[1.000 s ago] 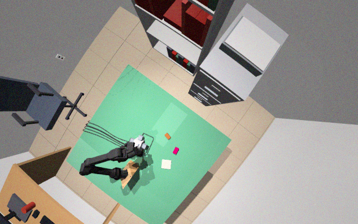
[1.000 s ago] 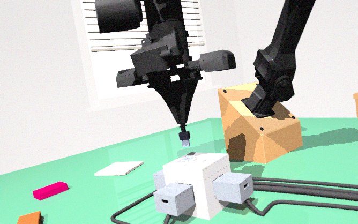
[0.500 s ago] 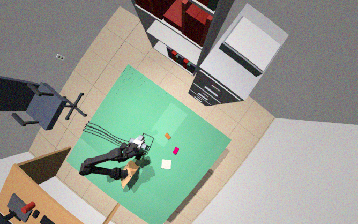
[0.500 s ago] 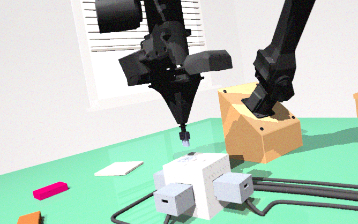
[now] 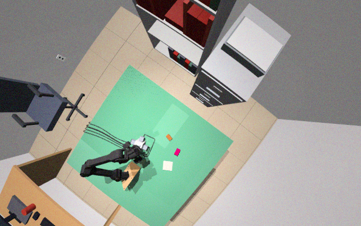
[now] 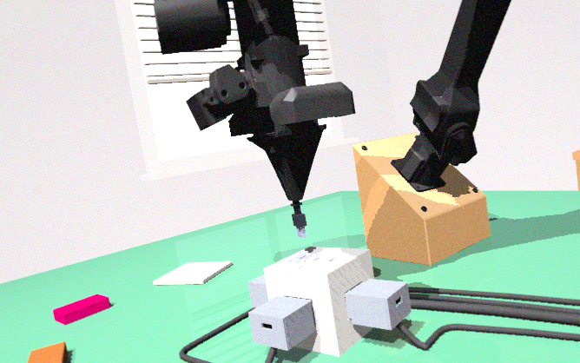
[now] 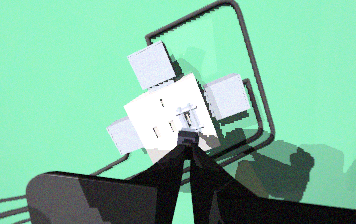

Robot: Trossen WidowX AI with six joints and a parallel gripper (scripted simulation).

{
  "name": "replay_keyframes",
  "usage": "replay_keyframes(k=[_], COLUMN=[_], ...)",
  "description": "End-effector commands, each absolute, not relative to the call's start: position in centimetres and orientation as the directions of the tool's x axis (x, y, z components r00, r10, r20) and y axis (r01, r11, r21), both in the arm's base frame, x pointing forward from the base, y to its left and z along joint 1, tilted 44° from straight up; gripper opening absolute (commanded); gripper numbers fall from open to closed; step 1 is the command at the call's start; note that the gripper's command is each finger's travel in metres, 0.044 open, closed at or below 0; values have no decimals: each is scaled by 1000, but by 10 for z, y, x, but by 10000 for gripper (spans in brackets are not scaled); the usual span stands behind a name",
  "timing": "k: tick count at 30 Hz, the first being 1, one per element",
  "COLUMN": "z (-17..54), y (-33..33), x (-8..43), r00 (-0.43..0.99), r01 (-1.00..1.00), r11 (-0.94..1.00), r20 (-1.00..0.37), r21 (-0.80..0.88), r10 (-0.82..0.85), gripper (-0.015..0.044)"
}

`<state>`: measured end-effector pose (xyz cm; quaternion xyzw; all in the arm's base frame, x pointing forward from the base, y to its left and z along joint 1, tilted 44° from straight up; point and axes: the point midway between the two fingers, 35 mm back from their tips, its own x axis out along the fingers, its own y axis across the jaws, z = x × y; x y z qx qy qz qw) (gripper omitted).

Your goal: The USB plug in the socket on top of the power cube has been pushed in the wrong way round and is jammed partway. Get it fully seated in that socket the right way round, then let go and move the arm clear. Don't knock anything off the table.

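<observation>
In the exterior view the gripper (image 6: 299,207) hangs in the middle of the frame, pointing down, its jaws pinching the USB plug (image 6: 299,222) by the dark upper body. The plug hangs upright with its pale metal tip downward, clear of the power cube (image 6: 319,282) and above that cube's top face, toward its rear edge. The cube is white and sits on the green counter (image 6: 130,313) at lower centre. Grey adapter blocks (image 6: 282,322) stick out of its sides, one toward the lower left, one to the right, another partly hidden behind on the left. Dark cables (image 6: 495,304) run off from the cube toward the right edge of the frame, and one loops along the bottom.

In the wrist view the plug (image 7: 187,137) shows at the converging finger ends, just below centre, over the lower right part of the cube's (image 7: 165,112) top face, where several small slots are visible.

An orange wedge-shaped mount (image 6: 417,213) carrying the arm's base stands at centre right, behind the cube. A white flat tile (image 6: 193,273) lies at left centre, a magenta block (image 6: 81,308) at the lower left, and an orange block (image 6: 49,353) at the bottom left corner.
</observation>
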<state>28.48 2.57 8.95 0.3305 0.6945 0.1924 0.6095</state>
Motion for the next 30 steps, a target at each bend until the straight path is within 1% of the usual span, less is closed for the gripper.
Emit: replay_keyframes(k=[1, 17, 30], z=[89, 89, 89], y=[26, 26, 26], x=[285, 285, 285], r00=[-38, -38, -38], r01=[321, 678, 884], r11=[691, 547, 359], r20=[-720, -720, -720], r21=[648, 491, 299], r10=[693, 693, 693], gripper=[0, 0, 0])
